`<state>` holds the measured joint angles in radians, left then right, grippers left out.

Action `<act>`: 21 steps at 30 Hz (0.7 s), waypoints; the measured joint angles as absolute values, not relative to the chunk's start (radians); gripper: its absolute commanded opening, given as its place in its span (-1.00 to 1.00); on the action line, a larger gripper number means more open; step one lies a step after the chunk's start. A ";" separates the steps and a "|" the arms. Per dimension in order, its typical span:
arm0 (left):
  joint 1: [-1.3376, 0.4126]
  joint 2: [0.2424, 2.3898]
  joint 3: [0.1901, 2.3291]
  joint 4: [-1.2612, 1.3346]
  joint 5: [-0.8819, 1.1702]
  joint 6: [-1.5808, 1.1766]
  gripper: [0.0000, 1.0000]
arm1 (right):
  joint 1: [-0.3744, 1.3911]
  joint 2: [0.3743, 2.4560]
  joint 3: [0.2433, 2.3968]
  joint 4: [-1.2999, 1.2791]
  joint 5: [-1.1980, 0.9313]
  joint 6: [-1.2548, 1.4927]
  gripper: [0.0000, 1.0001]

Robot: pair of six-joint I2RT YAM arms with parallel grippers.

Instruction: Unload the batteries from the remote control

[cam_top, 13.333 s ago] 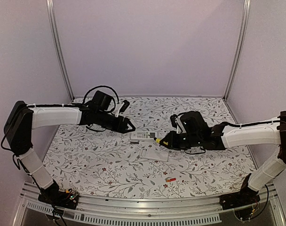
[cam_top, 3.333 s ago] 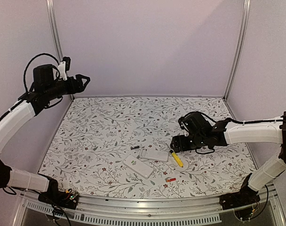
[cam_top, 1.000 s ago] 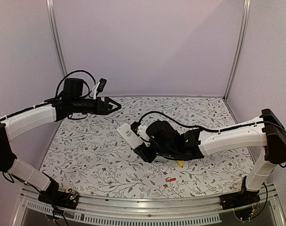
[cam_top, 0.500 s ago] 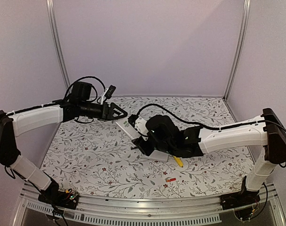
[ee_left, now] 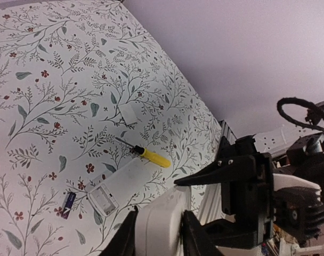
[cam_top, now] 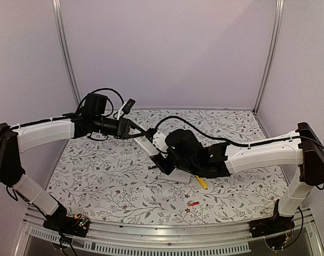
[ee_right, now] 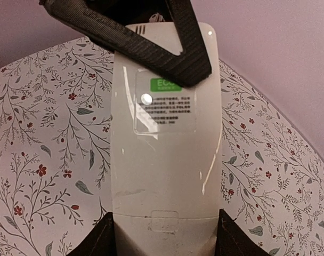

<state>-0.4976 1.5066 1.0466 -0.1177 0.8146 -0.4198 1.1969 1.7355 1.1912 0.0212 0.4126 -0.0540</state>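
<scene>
A white remote control is held in the air, tilted, between both grippers. My right gripper is shut on its lower end; in the right wrist view the remote shows its back with a green label, and my right gripper clamps its near end. My left gripper is shut on the far end, and one of its fingers lies across the label. In the left wrist view the remote sits between the jaws. A red-orange battery and a dark battery lie on the table.
A yellow-handled screwdriver lies right of centre and also shows in the left wrist view. A second white remote lies flat under the arms. A small white flat piece lies farther back. The floral table is walled on three sides.
My left gripper has moved right and down and has closed on the remote's far end. My right arm has raised the remote a little towards it.
</scene>
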 measured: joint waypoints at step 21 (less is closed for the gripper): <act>-0.476 1.354 0.962 0.029 0.823 -0.444 -1.00 | 1.075 1.517 1.004 0.272 0.214 0.212 0.94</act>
